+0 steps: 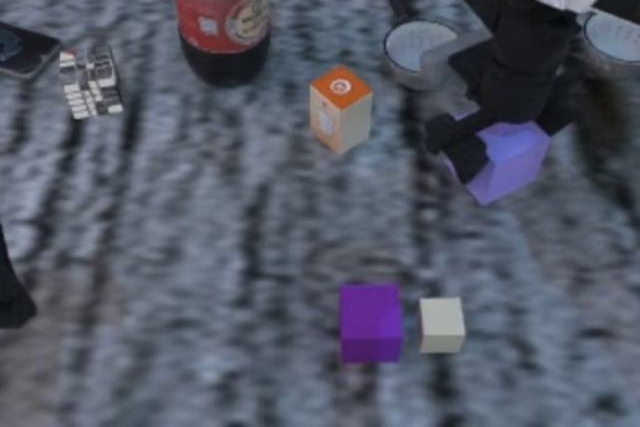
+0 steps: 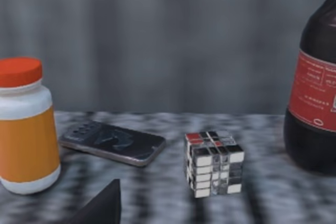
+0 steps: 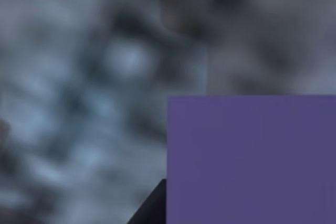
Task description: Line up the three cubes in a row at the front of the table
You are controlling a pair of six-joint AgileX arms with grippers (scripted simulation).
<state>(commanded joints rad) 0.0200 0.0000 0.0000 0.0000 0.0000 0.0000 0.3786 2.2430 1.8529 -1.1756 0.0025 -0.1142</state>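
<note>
**Two cubes placed, third under the right gripper**

Two fingers of the right gripper [image 1: 470, 152] sit at the lavender cube [image 1: 510, 160], far right of the table [image 1: 200, 247], behind the front pair; one dark finger lies against the cube's left face, but whether the jaws are pinching it or merely spread around it I cannot tell; the right wrist view shows only the cube's face [image 3: 252, 161] close up and a sliver of finger.

Outward from there: the purple cube [image 1: 371, 322] and cream cube [image 1: 442, 325] stand near the front edge, just beside each other with a narrow gap, already forming a row; so the step in hand looks like fetching the last cube.

Next move, as I judge it: a firm grip, a lift, then a carry forward to one end of the pair, keeping line and gap.

Containers: a grey pan [image 1: 420, 47] behind the cube appears to hold nothing; a dark bottle [image 1: 220, 12] and orange-topped box [image 1: 341, 109] stand behind; an orange jar [image 2: 23, 129] is capped.

Left gripper [image 1: 12, 297] idles at the left edge, its fingers unclear.
</note>
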